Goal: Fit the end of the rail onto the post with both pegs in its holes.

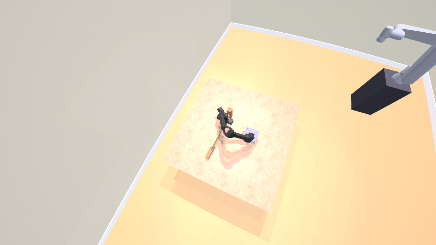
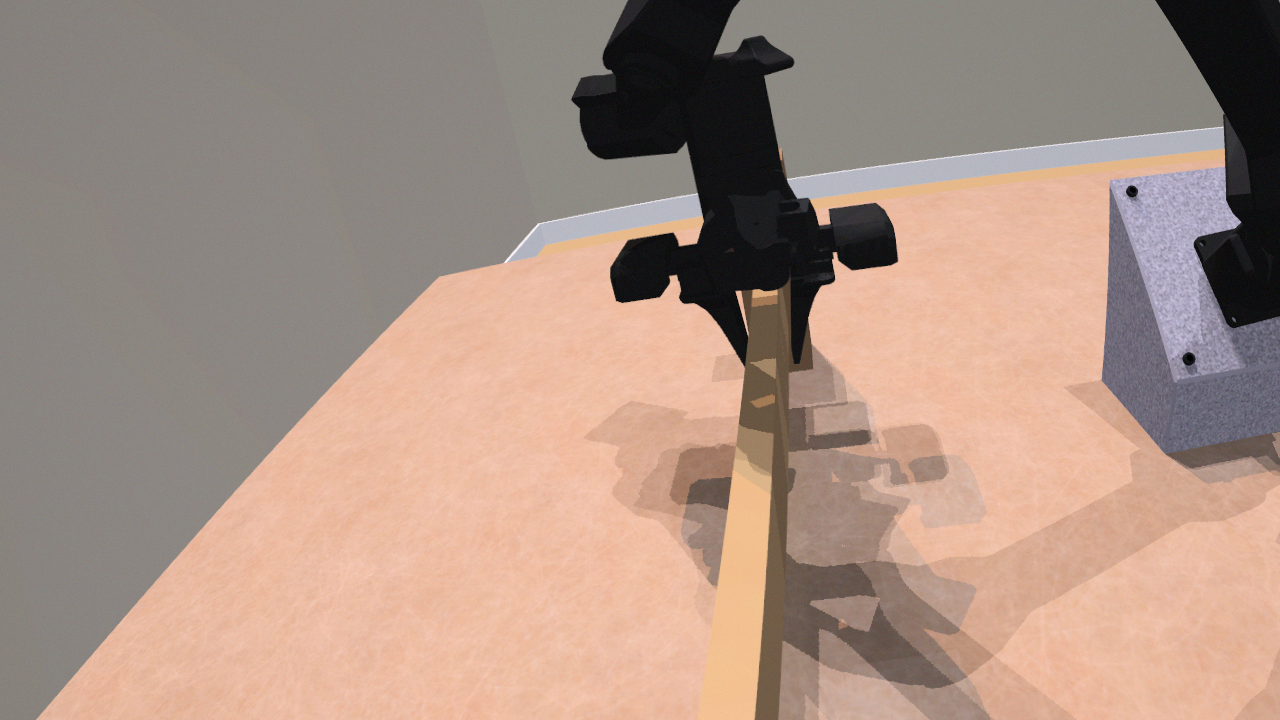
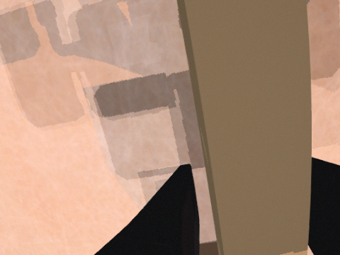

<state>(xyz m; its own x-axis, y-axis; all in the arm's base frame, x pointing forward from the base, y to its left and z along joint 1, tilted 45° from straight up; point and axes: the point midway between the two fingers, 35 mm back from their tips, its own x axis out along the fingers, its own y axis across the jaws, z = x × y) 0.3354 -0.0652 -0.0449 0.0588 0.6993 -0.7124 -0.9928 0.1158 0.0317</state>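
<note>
The long wooden rail (image 1: 216, 139) (image 2: 750, 510) (image 3: 255, 106) runs from the low footboard block (image 1: 209, 153) toward the short post (image 1: 229, 112) (image 2: 806, 353). Its far end is at the bracket (image 1: 212, 147); the seating is too small to judge. My gripper (image 2: 770, 363) (image 3: 231, 167) is slightly open around the rail near its post end. In the wrist view a narrow gap shows between the left finger and the rail; the right finger is close against or beside the other side. The pegs, holes and the joint at the post are hidden behind the gripper, so contact there cannot be told.
The grey speckled base block (image 1: 250, 130) (image 2: 1150, 259) of my arm stands on the table (image 1: 259, 170) (image 2: 358, 501), to the right of the rail. A separate grey arm and a dark box (image 1: 376, 91) are off the table at the upper right.
</note>
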